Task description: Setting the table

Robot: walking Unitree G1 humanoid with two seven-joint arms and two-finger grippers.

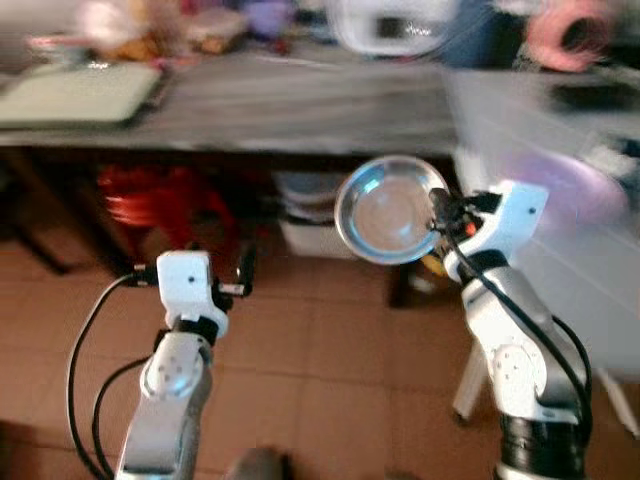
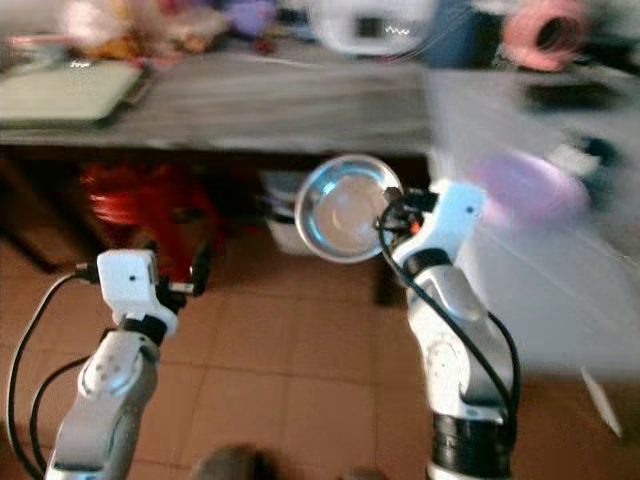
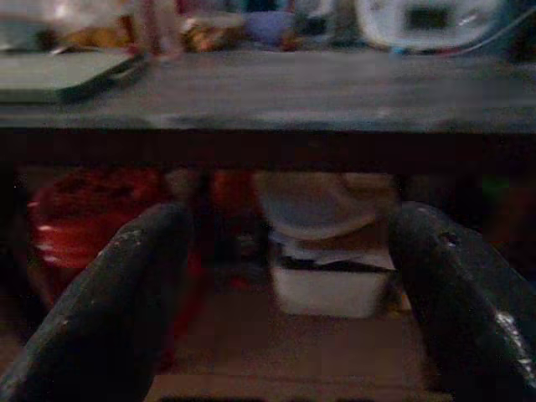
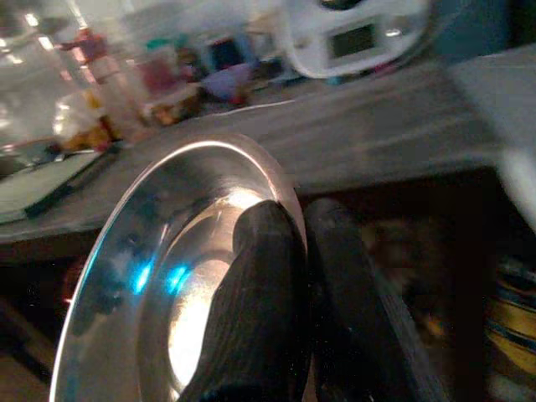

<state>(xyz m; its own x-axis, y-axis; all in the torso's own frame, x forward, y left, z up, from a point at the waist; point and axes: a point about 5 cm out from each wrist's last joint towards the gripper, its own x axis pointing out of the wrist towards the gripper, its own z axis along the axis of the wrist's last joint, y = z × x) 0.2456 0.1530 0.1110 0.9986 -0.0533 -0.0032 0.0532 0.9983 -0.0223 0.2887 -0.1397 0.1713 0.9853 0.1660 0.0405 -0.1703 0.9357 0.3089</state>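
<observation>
A shiny steel bowl point(image 1: 388, 210) hangs in the air in front of the grey table point(image 1: 300, 105), higher than its top. My right gripper point(image 1: 440, 215) is shut on the bowl's right rim, one finger point(image 4: 251, 293) inside the bowl point(image 4: 167, 285) and the other outside. My left gripper point(image 1: 243, 272) is held at about table height in front of the table edge, to the left of the bowl; its two black fingers point(image 3: 126, 285) stand wide apart with nothing between them.
On the table lie a green mat point(image 1: 80, 92) at the left, a white appliance point(image 1: 395, 22) at the back and a pink roll point(image 1: 568, 35) at the right. Under it are a red stool point(image 1: 150, 195) and a white box point(image 1: 315, 235). The picture is blurred.
</observation>
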